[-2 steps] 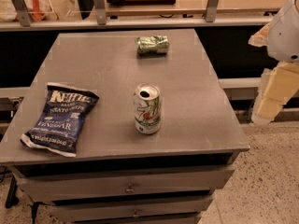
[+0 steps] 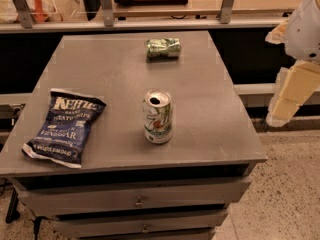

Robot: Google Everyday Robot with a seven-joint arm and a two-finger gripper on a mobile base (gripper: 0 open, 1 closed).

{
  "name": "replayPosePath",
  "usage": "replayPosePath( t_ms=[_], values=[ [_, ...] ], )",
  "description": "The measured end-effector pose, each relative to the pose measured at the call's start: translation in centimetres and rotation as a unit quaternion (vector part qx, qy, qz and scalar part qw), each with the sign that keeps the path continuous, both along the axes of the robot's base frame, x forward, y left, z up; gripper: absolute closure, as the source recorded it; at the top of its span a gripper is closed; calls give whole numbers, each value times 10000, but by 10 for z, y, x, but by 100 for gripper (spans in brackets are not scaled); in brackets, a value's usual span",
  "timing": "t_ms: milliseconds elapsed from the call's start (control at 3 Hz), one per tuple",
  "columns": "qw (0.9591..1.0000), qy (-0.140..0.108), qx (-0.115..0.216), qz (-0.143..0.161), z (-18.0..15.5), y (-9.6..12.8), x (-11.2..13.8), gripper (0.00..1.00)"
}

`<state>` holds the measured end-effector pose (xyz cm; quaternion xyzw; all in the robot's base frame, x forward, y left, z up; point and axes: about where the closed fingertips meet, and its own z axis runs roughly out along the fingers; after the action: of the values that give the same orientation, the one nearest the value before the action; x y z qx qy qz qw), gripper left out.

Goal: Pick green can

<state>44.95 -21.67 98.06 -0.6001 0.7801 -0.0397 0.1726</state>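
- The green can [image 2: 163, 48] lies on its side in the upper centre of the frame, near the far edge of the table [image 2: 215, 119].
- It looks thin-walled, light and shiny. I judge it will dent under a hard squeeze, slip on smooth pads, and roll if nudged.
- The best hold is probably across the round middle of its body, from above.
- The gripper [image 2: 287, 96] hangs at the right edge of the frame, off the table and well apart from the can; its jaws are spread.
- An upright white can [image 2: 158, 116] stands mid-table and a chip bag [image 2: 64, 126] lies at lower left, both away from the green can.
- There is open tabletop around the green can, but the far edge and a rail [image 2: 150, 24] sit just behind it.
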Motion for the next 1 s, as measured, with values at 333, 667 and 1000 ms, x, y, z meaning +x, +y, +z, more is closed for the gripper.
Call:
replayPosePath(
  t_ms=[333, 667, 1000],
  values=[
    [9998, -101, 65, 143, 3, 2, 34, 0],
    [9987, -229, 272, 377, 2, 14, 80, 0],
    [9957, -465, 559, 566, 0, 34, 119, 0]
  ],
)
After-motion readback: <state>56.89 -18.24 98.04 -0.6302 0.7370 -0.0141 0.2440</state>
